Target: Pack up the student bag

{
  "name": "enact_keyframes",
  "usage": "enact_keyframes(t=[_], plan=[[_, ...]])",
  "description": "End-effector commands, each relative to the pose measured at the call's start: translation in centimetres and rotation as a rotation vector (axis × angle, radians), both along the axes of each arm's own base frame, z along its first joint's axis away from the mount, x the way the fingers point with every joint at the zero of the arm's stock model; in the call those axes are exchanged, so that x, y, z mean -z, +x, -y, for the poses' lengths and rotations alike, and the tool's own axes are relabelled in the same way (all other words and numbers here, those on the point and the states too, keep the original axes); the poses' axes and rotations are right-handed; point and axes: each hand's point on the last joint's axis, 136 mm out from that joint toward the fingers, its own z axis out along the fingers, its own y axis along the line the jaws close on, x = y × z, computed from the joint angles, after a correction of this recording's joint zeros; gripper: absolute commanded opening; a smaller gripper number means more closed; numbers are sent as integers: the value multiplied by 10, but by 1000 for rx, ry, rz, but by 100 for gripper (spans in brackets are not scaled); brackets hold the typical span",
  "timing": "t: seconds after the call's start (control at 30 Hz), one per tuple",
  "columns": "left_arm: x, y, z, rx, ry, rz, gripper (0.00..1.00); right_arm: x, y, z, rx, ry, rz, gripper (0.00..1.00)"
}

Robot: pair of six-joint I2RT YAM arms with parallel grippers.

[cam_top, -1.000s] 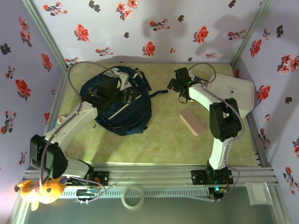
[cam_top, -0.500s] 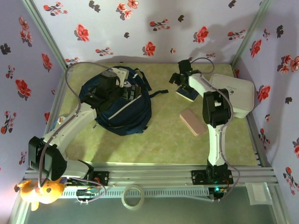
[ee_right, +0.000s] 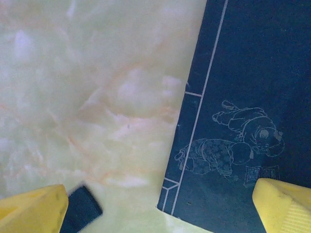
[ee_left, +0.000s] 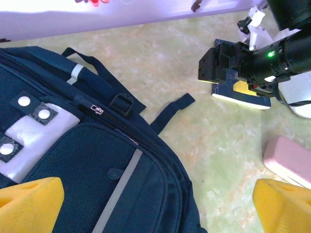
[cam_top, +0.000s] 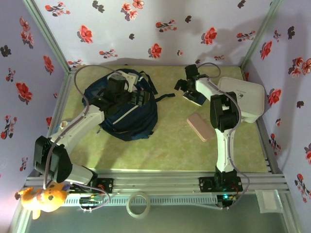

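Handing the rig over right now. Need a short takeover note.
Left gripper: open, empty, above the student bag.
Right gripper: open, empty, over the navy book, which lies flat on the table to the right of the bag.
The pink case and white box are on the table, outside the bag.
Done: nothing visibly packed; the bag looks zipped.
Left: open the bag, then probably load the book and case.

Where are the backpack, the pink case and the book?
backpack (ee_left: 73,167), left wrist view, front mesh pocket.
pink case (cam_top: 200,127), top external view, middle of its top.
book (ee_right: 252,73), right wrist view, dark cover.
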Motion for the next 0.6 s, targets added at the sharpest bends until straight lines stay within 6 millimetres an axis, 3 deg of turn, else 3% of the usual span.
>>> enact_keyframes(t=[0.0, 0.23, 0.57], plan=[[-16, 5, 10, 18, -33, 31, 100, 33, -61, -18, -64, 38, -190, 99], [-12, 7, 14, 24, -27, 20, 100, 33, -107, -54, -144, 121, -203, 99], [-7, 14, 20, 23, -26, -2, 100, 45, -188, -80, -162, 170, -257, 99]])
